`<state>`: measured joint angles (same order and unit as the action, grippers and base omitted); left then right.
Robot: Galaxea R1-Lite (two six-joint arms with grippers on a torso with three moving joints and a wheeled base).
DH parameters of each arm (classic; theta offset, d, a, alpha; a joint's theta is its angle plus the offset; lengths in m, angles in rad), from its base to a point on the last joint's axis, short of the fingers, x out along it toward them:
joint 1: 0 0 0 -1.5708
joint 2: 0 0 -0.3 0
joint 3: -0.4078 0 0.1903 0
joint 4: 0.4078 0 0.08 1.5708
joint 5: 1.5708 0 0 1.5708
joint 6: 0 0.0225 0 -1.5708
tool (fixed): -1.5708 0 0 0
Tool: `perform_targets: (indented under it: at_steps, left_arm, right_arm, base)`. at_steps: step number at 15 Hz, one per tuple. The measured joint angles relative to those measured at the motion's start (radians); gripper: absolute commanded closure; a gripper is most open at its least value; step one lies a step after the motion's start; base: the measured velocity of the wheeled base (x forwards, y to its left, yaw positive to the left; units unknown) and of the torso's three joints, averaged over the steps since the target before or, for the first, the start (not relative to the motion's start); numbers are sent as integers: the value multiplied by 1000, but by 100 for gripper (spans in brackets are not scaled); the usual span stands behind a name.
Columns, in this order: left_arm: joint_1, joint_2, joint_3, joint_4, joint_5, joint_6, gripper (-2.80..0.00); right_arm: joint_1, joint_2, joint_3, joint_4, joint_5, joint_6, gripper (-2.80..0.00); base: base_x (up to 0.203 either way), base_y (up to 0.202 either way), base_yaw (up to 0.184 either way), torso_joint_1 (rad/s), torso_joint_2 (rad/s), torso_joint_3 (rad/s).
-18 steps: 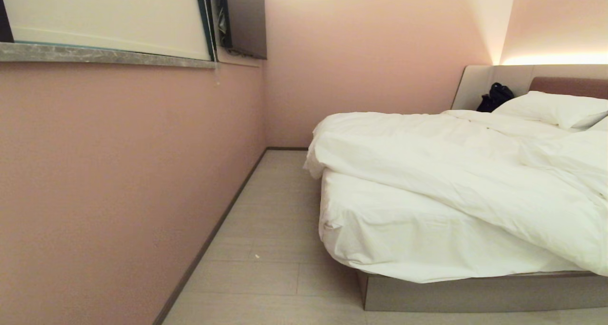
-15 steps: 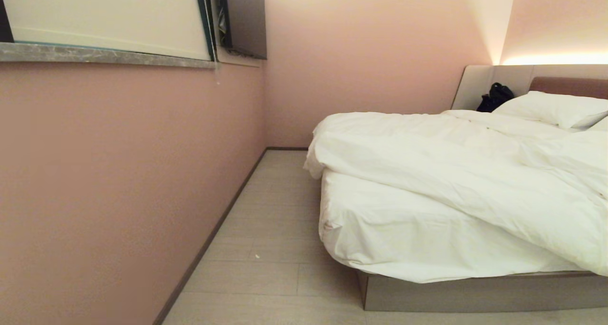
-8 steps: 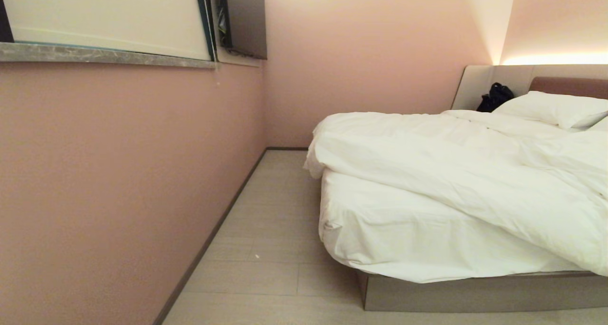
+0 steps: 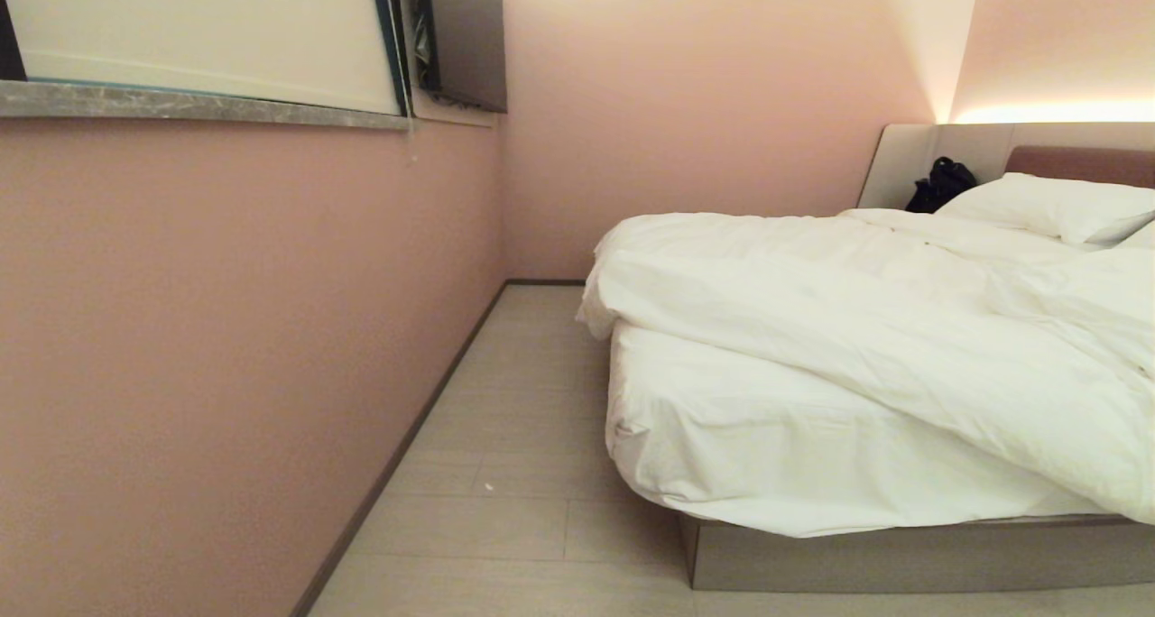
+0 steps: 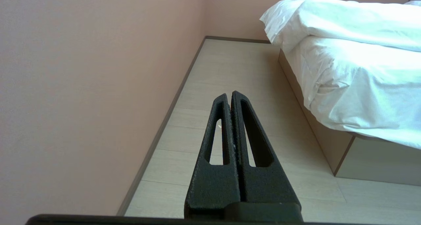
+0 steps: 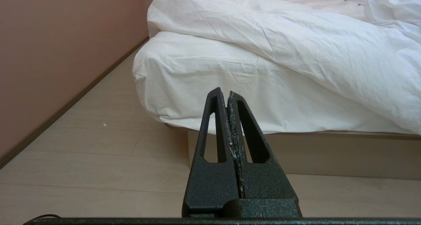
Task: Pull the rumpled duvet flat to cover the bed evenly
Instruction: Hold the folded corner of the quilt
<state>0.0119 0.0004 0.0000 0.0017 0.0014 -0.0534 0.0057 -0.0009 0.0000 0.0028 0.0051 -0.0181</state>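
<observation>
with both fingers (image 5: 230, 95) (image 6: 227, 92) pressed closed and empty, approach bed (image 4: 902, 554), then open and pinch duvet (image 4: 857, 328) edge near the corner before pulling.

No text, label, brand, number or sign can be read anywhere in these views.

Left gripper (image 5: 229, 94): black, wedge-shaped slotted fingers pressed together, empty, pointing forward and about level. Right gripper (image 6: 225, 91): same black fingers, likewise closed, empty.
</observation>
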Motion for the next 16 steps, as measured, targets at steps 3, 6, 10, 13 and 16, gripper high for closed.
perform_targets:
  at_steps: [3,6,10,13,16]
  left_arm:
    - [0,0,0,0,0,2,0]
    - [0,0,0,0,0,3,0]
    - [0,0,0,0,0,3,0]
    - [0,0,0,0,0,2,0]
    - [0,0,0,0,-1,2,0]
  right_arm:
    - [0,0,0,0,0,0,0]
    - [0,0,0,0,0,0,0]
    - [0,0,0,0,0,0,0]
    - [0,0,0,0,0,0,0]
    - [0,0,0,0,0,0,0]
  base:
    - [0,0,0,0,0,0]
    - [0,0,0,0,0,0]
    - [167,0,-2,4,2,2]
    - [194,0,-2,-1,1,3]
    - [194,0,1,3,0,1]
